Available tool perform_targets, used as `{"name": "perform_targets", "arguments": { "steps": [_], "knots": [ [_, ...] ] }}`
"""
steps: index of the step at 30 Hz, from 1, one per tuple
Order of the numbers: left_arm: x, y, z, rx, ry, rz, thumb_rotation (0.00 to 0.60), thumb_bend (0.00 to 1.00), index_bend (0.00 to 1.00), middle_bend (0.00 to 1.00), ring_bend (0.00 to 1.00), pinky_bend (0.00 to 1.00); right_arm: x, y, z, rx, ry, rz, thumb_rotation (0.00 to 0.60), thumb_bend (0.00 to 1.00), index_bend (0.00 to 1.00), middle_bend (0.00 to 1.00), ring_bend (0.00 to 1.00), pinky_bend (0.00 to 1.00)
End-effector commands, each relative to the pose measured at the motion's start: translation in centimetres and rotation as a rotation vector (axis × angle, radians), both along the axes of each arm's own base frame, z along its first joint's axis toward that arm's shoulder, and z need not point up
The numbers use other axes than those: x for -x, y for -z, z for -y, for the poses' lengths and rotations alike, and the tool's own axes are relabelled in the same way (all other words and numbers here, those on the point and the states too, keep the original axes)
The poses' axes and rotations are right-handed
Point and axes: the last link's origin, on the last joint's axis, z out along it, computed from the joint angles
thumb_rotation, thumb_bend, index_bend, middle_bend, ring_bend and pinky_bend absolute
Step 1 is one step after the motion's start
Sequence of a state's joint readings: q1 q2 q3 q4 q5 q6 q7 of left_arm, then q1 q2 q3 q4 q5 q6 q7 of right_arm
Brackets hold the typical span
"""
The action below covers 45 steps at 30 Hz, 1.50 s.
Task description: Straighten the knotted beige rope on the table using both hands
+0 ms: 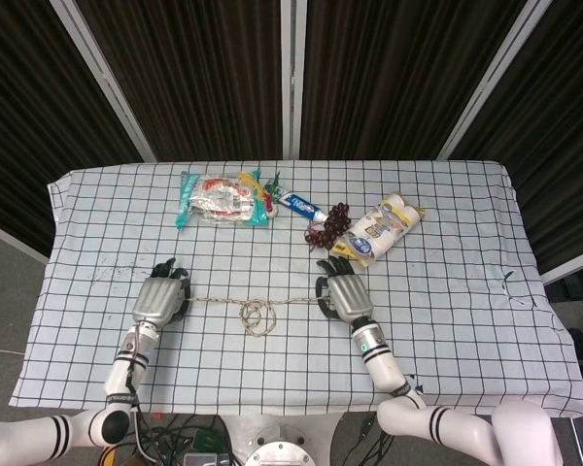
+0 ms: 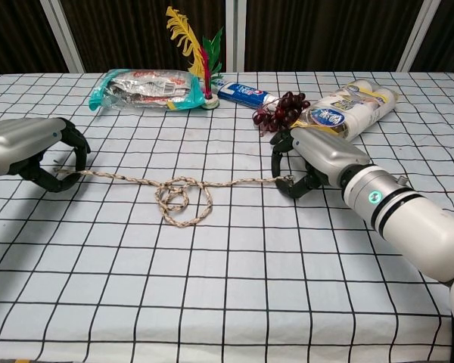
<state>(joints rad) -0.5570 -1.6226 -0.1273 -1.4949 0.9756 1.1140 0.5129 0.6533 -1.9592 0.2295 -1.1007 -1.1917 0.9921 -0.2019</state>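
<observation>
A beige rope (image 2: 183,195) lies across the checked table (image 2: 227,302) between two robot hands, each gripping one end so the line can be drawn out sideways. The left hand (image 2: 41,155) has its dark fingers (image 2: 74,151) curled down over the rope's end at the table's left side; the right hand (image 2: 314,160) has its fingers hooked around the other end nearer the middle. Between them the stretches beside each hand run nearly straight, but a tangle of small loops sits on the cloth about midway, slightly closer to the right hand, so the job looks only partly done. Holding both ends low against the surface appears meant to let tension travel along the rope and pull the loops open; whether they form a true knot or merely overlap cannot be told from either view. Behind the right hand, well clear of the rope, lie a bunch of dark grapes (image 2: 281,110), a pack of rolls (image 2: 348,106), a toothpaste tube (image 2: 244,94), a snack bag (image 2: 140,88) and a feathered shuttlecock (image 2: 199,57).
</observation>
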Motion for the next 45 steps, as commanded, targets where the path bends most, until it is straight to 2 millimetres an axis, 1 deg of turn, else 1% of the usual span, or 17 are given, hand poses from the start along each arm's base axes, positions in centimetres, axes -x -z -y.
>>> {"name": "perform_targets", "arguments": {
  "steps": [1,8,14,20,25,32,41,45],
  "knots": [
    [0.0,0.0,0.0,-0.001,0.001,-0.001,0.600,0.47,0.61,0.23,0.02,0.11,0.1,0.0,0.0,0.001,0.002,0.000,0.600,0.38,0.61,0.15,0.00,0.00],
    [0.1,-0.4,-0.1,-0.013,-0.006,0.009,0.600,0.47,0.61,0.23,0.02,0.11,0.5,-0.7,-0.2,0.021,0.008,0.011,0.600,0.38,0.63,0.15,0.00,0.00],
    [0.4,-0.8,-0.4,-0.027,-0.020,0.015,0.600,0.47,0.61,0.23,0.02,0.11,1.0,-1.9,-1.0,0.049,0.010,0.022,0.600,0.38,0.63,0.15,0.00,0.00],
    [1.0,-1.4,-0.6,-0.040,-0.037,0.014,0.600,0.47,0.61,0.23,0.02,0.11,1.7,-3.8,-2.1,0.099,0.013,0.029,0.600,0.39,0.63,0.16,0.00,0.00],
    [1.5,-2.1,-1.0,-0.062,-0.049,0.017,0.600,0.47,0.61,0.23,0.02,0.11,2.7,-5.6,-3.1,0.146,0.015,0.029,0.600,0.39,0.64,0.17,0.00,0.00],
    [2.5,-2.8,-1.0,-0.067,-0.071,0.013,0.600,0.47,0.62,0.23,0.02,0.11,5.0,-7.9,-4.1,0.182,0.041,0.010,0.600,0.40,0.64,0.17,0.00,0.00],
    [4.3,-4.1,-0.7,-0.072,-0.096,0.004,0.600,0.47,0.62,0.23,0.02,0.11,9.2,-11.0,-5.6,0.195,0.104,-0.022,0.600,0.40,0.65,0.17,0.00,0.00],
    [4.8,-4.4,-0.6,-0.068,-0.103,0.000,0.600,0.47,0.62,0.23,0.02,0.11,10.8,-12.0,-6.0,0.202,0.130,-0.035,0.600,0.40,0.65,0.17,0.00,0.00]
  ]
}}
